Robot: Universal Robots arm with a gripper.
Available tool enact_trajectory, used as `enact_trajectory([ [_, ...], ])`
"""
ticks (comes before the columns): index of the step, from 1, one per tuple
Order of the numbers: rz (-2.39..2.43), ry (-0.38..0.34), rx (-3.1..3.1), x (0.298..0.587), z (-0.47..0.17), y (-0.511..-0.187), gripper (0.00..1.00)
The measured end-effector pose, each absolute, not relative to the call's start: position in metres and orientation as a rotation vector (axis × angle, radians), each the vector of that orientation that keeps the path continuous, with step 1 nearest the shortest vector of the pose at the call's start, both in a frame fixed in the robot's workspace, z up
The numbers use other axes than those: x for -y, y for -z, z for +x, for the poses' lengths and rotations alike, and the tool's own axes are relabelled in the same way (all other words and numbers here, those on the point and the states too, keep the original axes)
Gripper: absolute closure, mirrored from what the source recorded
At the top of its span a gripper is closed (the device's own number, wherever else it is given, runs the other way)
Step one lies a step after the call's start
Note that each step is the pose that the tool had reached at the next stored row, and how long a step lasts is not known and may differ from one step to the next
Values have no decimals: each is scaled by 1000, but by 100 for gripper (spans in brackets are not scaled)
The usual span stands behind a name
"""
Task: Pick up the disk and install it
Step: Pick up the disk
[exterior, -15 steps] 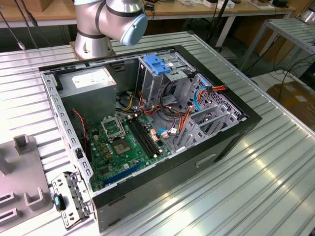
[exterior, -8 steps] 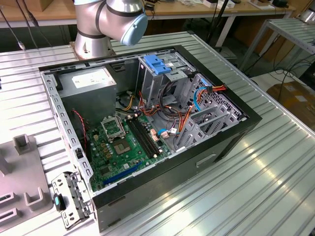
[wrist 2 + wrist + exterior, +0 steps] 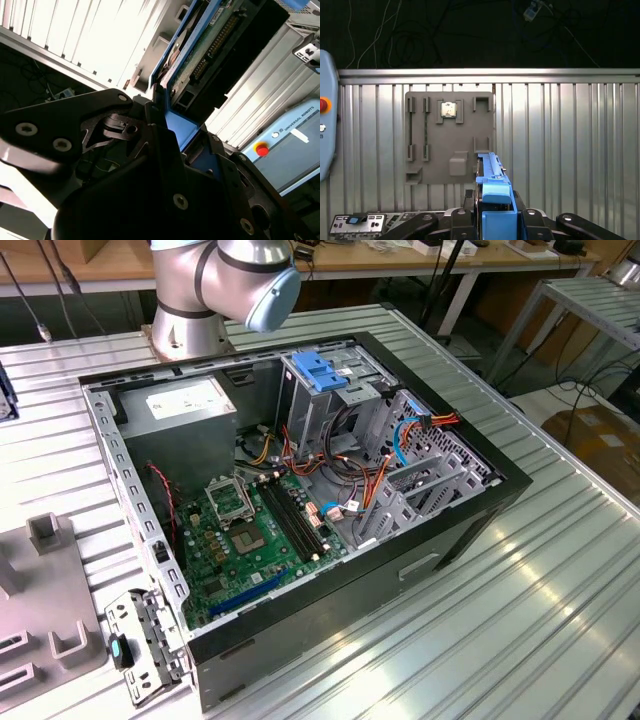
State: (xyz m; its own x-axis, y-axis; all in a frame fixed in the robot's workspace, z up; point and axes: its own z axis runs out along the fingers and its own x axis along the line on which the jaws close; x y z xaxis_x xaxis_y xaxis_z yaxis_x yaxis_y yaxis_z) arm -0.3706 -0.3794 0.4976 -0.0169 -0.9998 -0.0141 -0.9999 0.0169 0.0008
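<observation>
Since the black gripper (image 3: 492,216) is clamped on the flat, blue-railed hard disk (image 3: 491,175), I'd keep it square so nothing snags entering the open black computer case (image 3: 330,625).

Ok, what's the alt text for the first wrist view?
The gripper, black fingers shut, holds a flat hard disk with blue plastic side rails edge-on above a ribbed metal table. Beyond it on the table lies a grey fixture plate carrying a small square silver chip.
</observation>
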Motion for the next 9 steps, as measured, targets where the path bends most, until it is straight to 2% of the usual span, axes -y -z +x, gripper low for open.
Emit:
enact_trajectory([
  [9, -2196, -16, -2233, 379, -357, -498, 63],
])
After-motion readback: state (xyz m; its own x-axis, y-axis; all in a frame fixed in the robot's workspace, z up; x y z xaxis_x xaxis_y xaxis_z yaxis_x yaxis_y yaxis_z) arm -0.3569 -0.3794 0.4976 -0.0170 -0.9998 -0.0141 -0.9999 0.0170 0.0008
